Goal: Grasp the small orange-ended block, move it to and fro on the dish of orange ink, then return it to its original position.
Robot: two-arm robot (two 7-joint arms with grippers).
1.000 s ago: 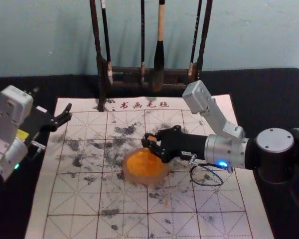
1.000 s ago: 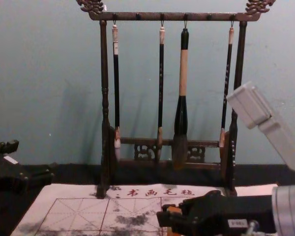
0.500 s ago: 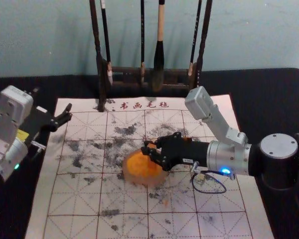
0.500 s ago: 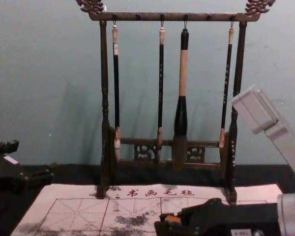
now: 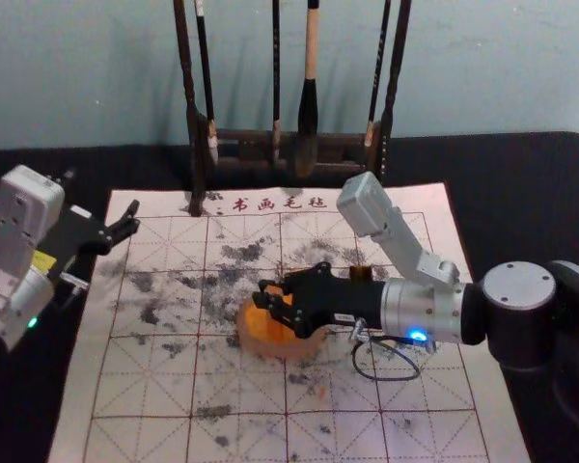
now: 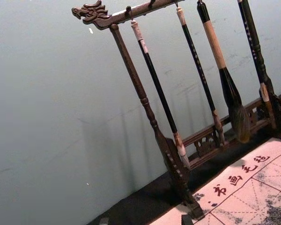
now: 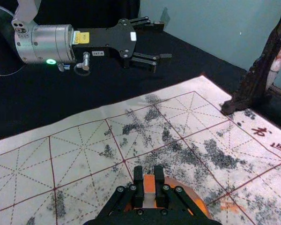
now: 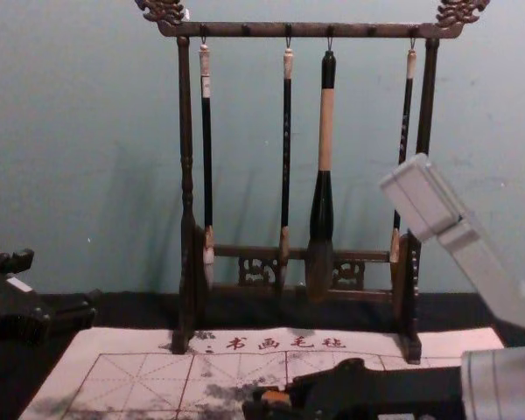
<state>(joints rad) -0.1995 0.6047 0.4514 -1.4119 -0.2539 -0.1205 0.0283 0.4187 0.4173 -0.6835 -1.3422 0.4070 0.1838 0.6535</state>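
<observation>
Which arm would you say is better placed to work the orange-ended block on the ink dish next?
Right, I'd judge: the right gripper clasps the orange-ended block over the ink dish, while the left gripper hangs by the calligraphy mat's left edge.

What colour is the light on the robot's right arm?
Blue; the light shows best in the head view.

silver cuff (image 5: 434, 316), looped cable (image 5: 396, 379), yellow label (image 7: 81, 37)

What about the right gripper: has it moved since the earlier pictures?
Yes. In the head view, the right gripper has shifted toward the robot's left, its fingertips now farther across the ink dish.
</observation>
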